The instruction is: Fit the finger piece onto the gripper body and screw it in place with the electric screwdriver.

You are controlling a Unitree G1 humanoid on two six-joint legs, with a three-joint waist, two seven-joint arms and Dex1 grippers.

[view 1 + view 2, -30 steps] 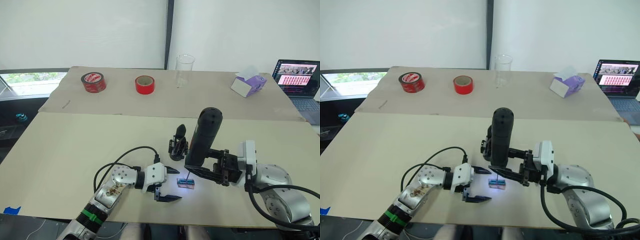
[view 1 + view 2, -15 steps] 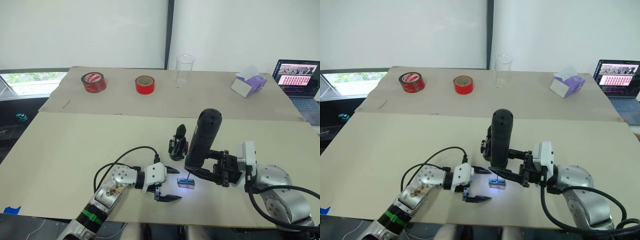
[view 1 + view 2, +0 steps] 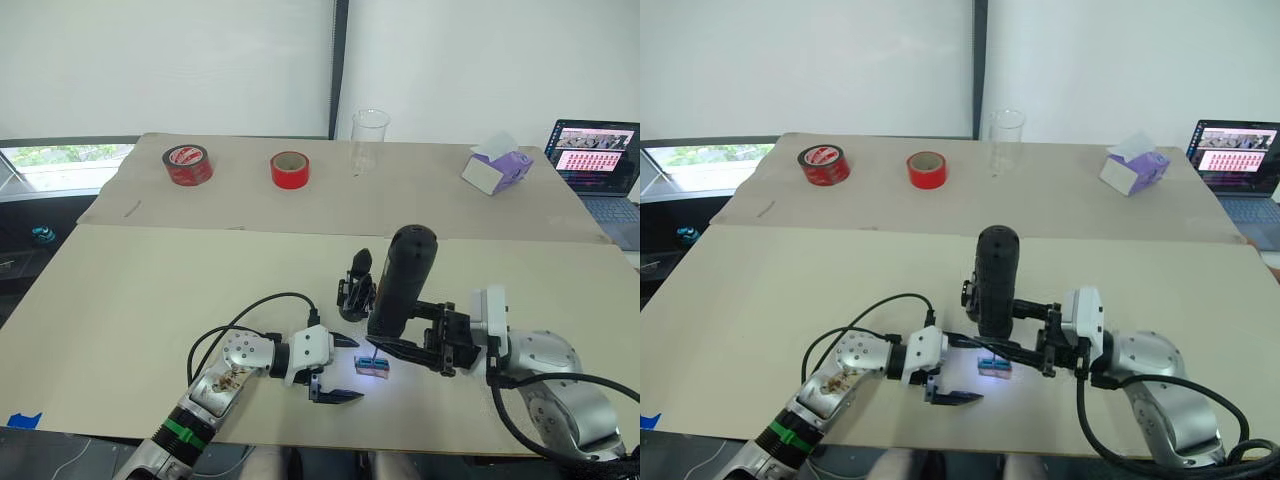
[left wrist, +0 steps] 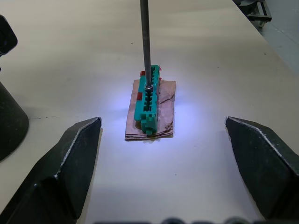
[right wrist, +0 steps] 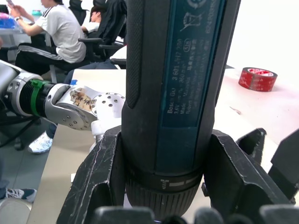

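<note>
Right claw [image 3: 415, 345]: clenched on the electric screwdriver [image 3: 400, 282], held close to upright, rounded end up, my two black fingers pressed against either side of its barrel low down near the collar.

Bit [image 4: 145, 42]: thin metal shaft, its tip resting in the top row of the small green block [image 4: 148, 105]. That block sits on a scrap of brown card [image 4: 163, 113] lit by a bluish-white glow. I judge the step in hand to be picking up a screw on the bit, so the shaft should stay square to the block and press down lightly; any lean would likely tip the little block or skid it across the table [image 3: 130, 300].

Left claw [image 3: 333, 367]: released, fingers spread wide, one to each side of the block and touching neither it nor the card. Best kept there as a guard against sliding, ready to steady the card.

Gripper body [image 3: 355, 290]: black chunky block just behind the screwdriver, standing on the table with its pointed finger up, ungripped. Whether the finger piece is already fitted to it I cannot tell.

Farther off, unneeded: two rolls of red tape [image 3: 290, 168], a clear beaker [image 3: 369, 142], a tissue box [image 3: 497, 167], a laptop [image 3: 600, 160].
</note>
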